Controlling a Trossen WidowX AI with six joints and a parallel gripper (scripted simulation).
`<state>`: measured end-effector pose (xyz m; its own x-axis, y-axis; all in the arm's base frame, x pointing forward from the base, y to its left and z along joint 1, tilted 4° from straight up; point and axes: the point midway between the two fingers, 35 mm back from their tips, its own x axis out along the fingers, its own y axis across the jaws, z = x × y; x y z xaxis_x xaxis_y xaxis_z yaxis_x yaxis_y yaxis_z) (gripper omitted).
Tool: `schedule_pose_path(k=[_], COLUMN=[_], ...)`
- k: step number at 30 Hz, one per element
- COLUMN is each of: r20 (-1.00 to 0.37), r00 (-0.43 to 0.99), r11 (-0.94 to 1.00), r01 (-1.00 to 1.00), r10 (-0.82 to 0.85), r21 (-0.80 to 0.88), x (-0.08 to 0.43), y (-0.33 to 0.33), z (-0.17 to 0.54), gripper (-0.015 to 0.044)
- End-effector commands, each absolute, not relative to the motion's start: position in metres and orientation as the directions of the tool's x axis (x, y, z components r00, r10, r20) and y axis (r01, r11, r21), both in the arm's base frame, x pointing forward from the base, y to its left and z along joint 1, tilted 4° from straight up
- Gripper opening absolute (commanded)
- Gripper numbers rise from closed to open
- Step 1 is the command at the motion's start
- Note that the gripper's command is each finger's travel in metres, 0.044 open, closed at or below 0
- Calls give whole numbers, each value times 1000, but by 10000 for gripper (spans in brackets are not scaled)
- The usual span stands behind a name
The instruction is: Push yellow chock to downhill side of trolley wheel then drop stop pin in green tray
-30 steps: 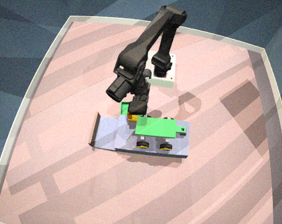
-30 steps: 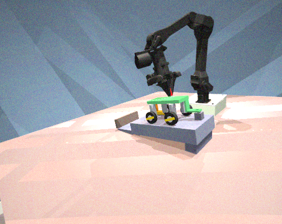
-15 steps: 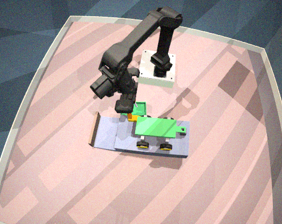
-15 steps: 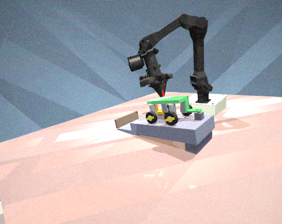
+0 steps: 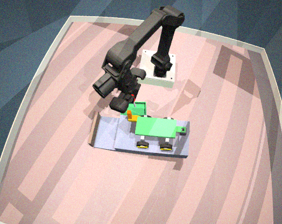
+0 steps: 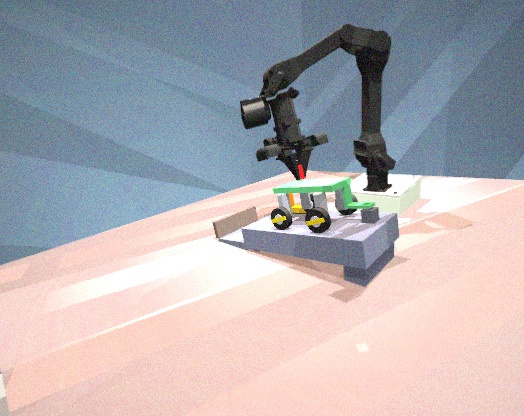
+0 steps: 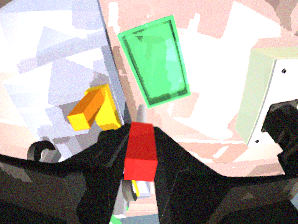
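Note:
The gripper (image 5: 133,99) (image 6: 300,175) (image 7: 141,150) is shut on the red-headed stop pin (image 5: 132,96) (image 6: 301,172) (image 7: 141,151), whose grey shaft points down. It holds the pin above the table, close to the green tray (image 5: 146,108) (image 7: 183,66), which lies beside the ramp. The trolley (image 5: 156,126) (image 6: 310,187) with its green deck stands on the grey-blue ramp (image 5: 106,132) (image 6: 305,246) (image 7: 30,55). The yellow chock (image 5: 133,118) (image 6: 298,209) (image 7: 106,111) with its orange handle sits at the trolley's downhill, robot-side wheel; contact is hidden by the deck and fingers. Its black base is not clearly seen.
A brown end board (image 5: 94,130) (image 6: 236,223) stands at the ramp's low end. The robot's pale base block (image 5: 156,83) (image 6: 410,196) (image 7: 257,95) is behind the tray. A small grey block (image 6: 370,215) stands at the ramp's high end, near the trolley's green tongue.

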<state>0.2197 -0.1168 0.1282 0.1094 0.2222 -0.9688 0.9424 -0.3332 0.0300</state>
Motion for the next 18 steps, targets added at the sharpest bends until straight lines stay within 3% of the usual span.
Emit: schedule_pose_path(k=[1, 18], r20=[-975, -991], r00=[115, 103], r11=[-457, -827], r01=[890, 563], r10=[189, 86], r21=[16, -13], x=[220, 220], y=[-116, -112], z=[129, 129], gripper=[0, 0])
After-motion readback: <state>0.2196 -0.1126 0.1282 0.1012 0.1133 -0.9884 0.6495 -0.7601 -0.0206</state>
